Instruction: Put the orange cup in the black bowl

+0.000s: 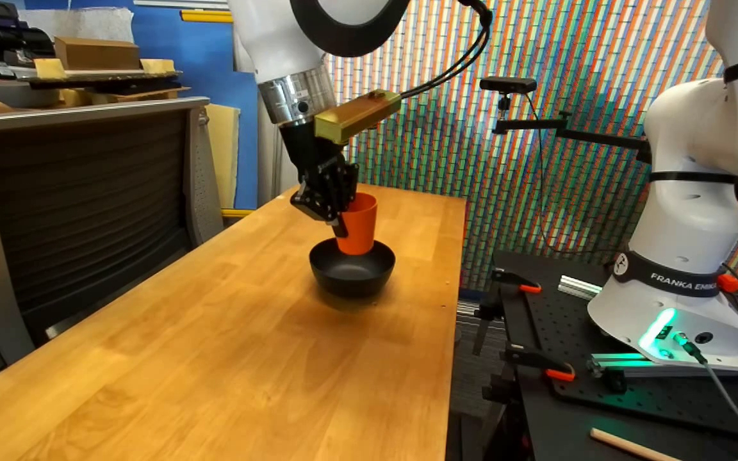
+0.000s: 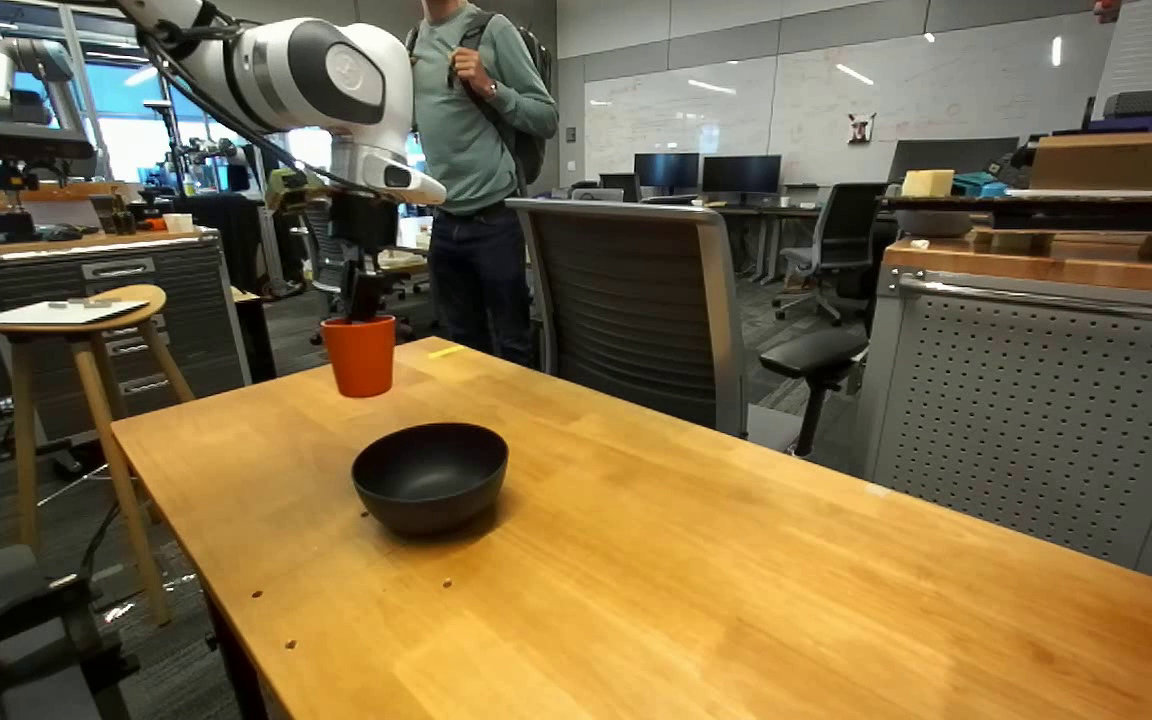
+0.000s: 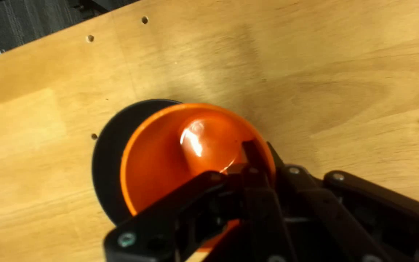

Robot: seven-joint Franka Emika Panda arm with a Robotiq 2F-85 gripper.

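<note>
Gripper (image 3: 259,145) pinches orange cup (image 2: 361,360) by its wall

One finger reaches inside the rim and the other stands outside, the cup's side squeezed between them. The cup hangs mouth up in the air, apart from the black bowl (image 2: 431,480); in the wrist view it hides part of the bowl. That bowl sits upright on a wooden table (image 2: 786,590). Beside the table stands a dark-backed chair (image 2: 631,310), and in an exterior view a person (image 2: 471,140) wears a backpack (image 2: 529,163).

Setting: robotics laboratory | robot base (image 1: 696,314) stood on a black perforated plate (image 1: 567,333) | camera (image 1: 508,84) was carried on a bracket (image 1: 603,139) | second robot arm (image 2: 31,60), whiteboard (image 2: 666,115), monitors (image 2: 741,173) and an office chair (image 2: 848,225) occupied the background
</note>
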